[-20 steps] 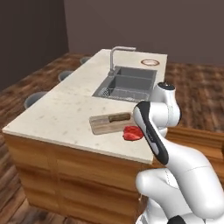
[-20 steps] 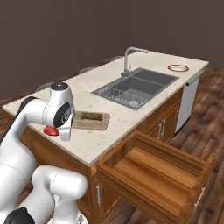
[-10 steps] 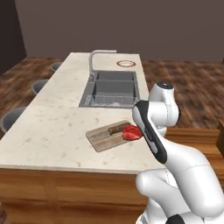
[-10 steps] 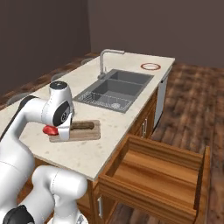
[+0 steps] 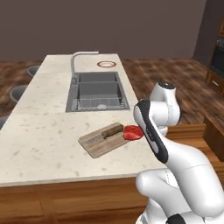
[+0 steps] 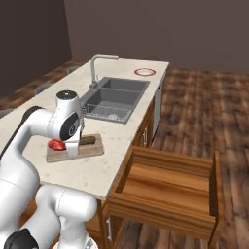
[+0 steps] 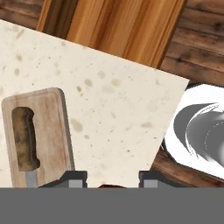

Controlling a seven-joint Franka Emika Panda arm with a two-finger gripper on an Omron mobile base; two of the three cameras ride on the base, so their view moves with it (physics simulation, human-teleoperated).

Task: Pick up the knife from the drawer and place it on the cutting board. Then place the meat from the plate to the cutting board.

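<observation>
A pale speckled counter [image 5: 43,144] carried a sink [image 5: 98,89] and, far off, the red-rimmed plate [image 5: 106,64], bare of meat. Nearer lay the cutting board [image 5: 94,144] with the knife [image 5: 112,130] resting on it. At the board's right edge, the red meat [image 5: 131,132] sat gripped in the tool [image 7: 109,178]. Farther right, the drawer [image 6: 170,187] stood open. Judged step: setting the meat down; next, lower it onto the board and release.

Kitchen: stone island counter [image 5: 43,144], sink [image 5: 98,89], tap [image 5: 81,59], wood drawer [image 6: 170,187].
</observation>
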